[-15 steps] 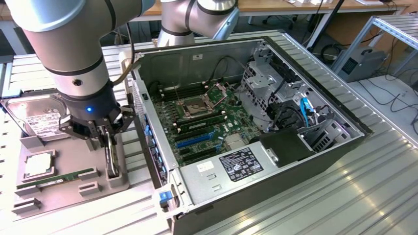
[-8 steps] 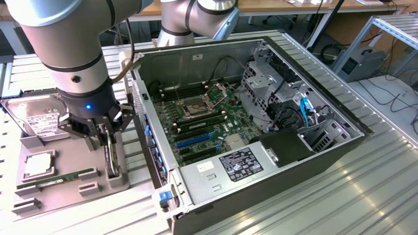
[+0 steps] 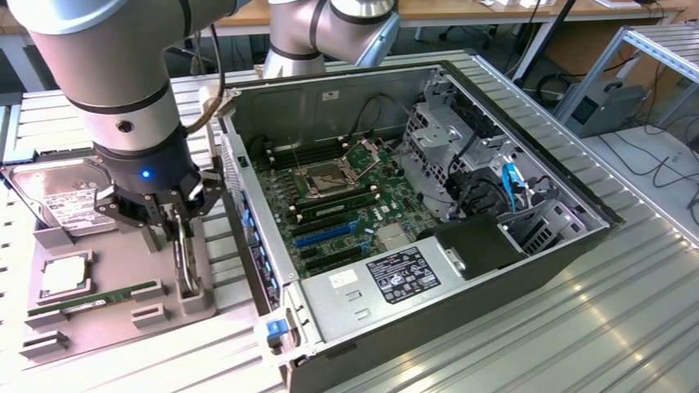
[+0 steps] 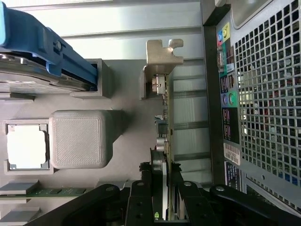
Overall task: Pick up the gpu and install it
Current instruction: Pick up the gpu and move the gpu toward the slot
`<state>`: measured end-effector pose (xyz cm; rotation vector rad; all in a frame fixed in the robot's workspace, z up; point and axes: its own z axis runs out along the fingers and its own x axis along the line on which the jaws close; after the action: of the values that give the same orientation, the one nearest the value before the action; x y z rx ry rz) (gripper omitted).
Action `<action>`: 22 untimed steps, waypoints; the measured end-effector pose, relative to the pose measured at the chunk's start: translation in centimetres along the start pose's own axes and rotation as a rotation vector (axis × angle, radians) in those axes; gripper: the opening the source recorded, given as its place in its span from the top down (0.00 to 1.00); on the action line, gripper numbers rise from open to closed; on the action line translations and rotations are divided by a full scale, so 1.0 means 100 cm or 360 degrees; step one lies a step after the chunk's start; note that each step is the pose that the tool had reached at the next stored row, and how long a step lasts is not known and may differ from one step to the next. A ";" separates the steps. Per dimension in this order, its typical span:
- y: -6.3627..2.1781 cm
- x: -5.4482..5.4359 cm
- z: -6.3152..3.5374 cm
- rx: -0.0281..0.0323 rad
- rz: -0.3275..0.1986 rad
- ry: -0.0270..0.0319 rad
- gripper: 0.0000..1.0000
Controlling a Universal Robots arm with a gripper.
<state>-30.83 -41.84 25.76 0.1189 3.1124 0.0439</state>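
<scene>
Ribbed aluminium tabletop [image 3: 623,327] carries the whole setup. An open computer case [image 3: 437,348] lies on its side from the centre of the exterior view out toward four o'clock, with the motherboard [image 3: 339,205] exposed.

At eight o'clock in the exterior view you have a grey fixture tray [image 3: 110,332]. On it, the hard drive [image 3: 65,201] sits at nine o'clock, with the processor [image 3: 64,274] and the RAM stick [image 3: 93,300] below it toward seven o'clock.

The gpu [image 3: 188,274] stands on edge in its slot on the tray's case-side edge, just beside the case's perforated rear panel [image 4: 268,108]. Its metal bracket [image 4: 162,54] is at the end away from the arm's grip.

Your gripper [image 3: 180,246] points straight down over the card. In the wrist view the jaws are narrowed to about the card's thickness, one dark finger [image 4: 146,183] on each face, with no gap visible. The card is clamped and seated in the fixture.
</scene>
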 end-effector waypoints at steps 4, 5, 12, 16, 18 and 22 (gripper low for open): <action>0.0001 0.000 -0.0039 -0.00001 0.0000 0.00000 0.73; 0.0001 0.000 -0.0047 0.00001 0.0000 0.00001 0.73; 0.0003 0.000 -0.0106 0.00000 0.0000 0.00000 0.73; 0.0004 0.000 -0.0141 0.00000 0.0000 0.00001 0.73; 0.0005 0.000 -0.0157 0.00000 0.0000 0.00001 0.73; 0.0006 0.000 -0.0193 0.00000 0.0000 0.00001 0.73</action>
<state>-30.83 -41.84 27.69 0.1189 3.1125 0.0439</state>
